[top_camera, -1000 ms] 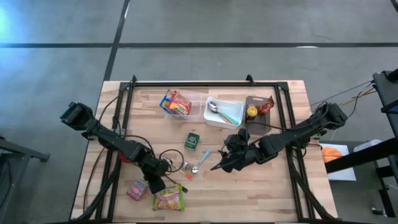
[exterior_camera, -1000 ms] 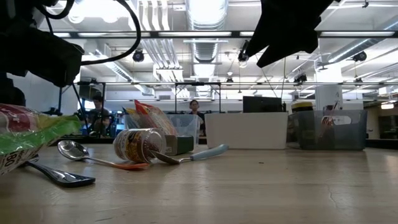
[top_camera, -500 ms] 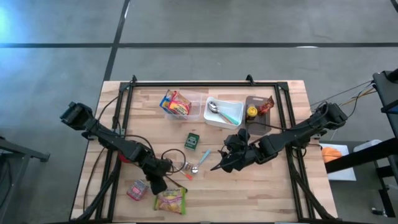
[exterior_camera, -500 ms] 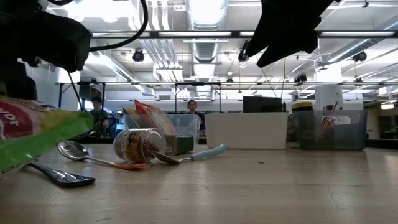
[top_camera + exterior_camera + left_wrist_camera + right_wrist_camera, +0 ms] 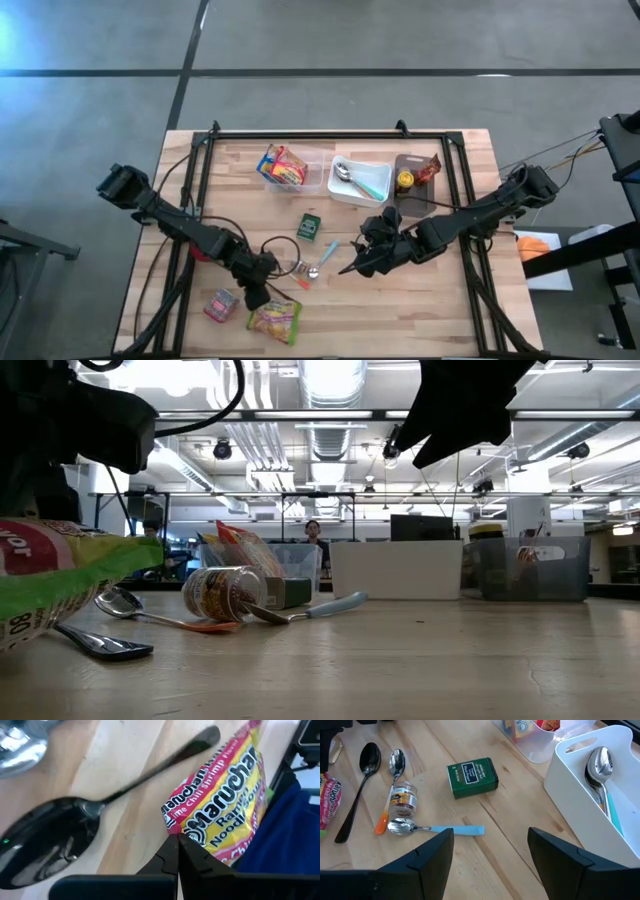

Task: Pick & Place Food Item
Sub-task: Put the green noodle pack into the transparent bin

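At the lower left of the high view, the left gripper (image 5: 254, 297) has its fingers (image 5: 170, 856) pinched tight on the edge of the ramen noodle packet (image 5: 274, 321), near the table's (image 5: 420, 300) front edge. Farther back, at frame centre, the right gripper (image 5: 352, 266) hovers with fingers (image 5: 431, 859) spread, holding nothing, above bare table to the right of the blue-handled spoon (image 5: 436, 827).
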Action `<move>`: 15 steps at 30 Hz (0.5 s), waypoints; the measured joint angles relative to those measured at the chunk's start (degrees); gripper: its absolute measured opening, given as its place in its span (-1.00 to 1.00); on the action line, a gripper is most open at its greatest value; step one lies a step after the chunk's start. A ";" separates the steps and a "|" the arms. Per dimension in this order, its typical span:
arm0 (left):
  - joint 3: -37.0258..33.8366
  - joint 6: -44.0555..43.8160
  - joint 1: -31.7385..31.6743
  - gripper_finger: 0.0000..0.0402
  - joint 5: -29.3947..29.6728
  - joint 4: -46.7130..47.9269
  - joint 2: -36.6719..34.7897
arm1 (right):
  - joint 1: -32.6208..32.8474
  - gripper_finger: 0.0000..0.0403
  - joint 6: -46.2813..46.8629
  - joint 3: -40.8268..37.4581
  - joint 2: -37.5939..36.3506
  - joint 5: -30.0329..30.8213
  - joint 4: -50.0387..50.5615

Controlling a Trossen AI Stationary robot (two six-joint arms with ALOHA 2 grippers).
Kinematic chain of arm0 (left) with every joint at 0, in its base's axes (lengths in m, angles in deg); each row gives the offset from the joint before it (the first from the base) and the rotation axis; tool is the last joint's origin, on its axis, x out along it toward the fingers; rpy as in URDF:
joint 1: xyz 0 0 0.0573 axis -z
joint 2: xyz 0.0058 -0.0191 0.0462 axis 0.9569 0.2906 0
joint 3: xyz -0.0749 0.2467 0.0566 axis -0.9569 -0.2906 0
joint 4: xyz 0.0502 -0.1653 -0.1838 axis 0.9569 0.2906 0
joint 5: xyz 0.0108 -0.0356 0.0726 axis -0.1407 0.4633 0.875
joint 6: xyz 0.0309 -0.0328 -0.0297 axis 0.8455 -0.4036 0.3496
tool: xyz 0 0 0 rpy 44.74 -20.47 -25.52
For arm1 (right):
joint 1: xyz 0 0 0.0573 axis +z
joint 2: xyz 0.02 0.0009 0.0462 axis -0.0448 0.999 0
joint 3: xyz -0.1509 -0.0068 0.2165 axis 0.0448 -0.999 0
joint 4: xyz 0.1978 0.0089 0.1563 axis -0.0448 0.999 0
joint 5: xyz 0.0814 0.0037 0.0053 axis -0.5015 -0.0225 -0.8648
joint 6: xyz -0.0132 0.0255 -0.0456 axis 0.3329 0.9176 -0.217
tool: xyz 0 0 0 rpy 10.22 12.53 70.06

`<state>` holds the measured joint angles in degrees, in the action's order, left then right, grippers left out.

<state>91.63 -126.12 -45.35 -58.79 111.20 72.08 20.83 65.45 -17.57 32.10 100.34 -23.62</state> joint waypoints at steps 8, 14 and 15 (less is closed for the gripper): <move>0.00 -2.24 -1.49 -0.87 -1.25 1.46 0.00 | 0.00 0.26 0.40 -0.03 0.00 -0.02 -0.05; 0.00 -2.39 -2.24 -0.45 -1.29 2.62 0.00 | 0.00 0.26 0.42 -0.13 0.00 -0.11 -0.08; 0.00 -2.39 -2.26 -0.38 -1.49 2.63 0.00 | 0.00 0.26 0.42 -0.17 0.01 -0.11 -0.07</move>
<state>91.63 -128.51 -47.61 -60.27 113.83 72.08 20.83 65.86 -17.75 32.11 100.23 -23.68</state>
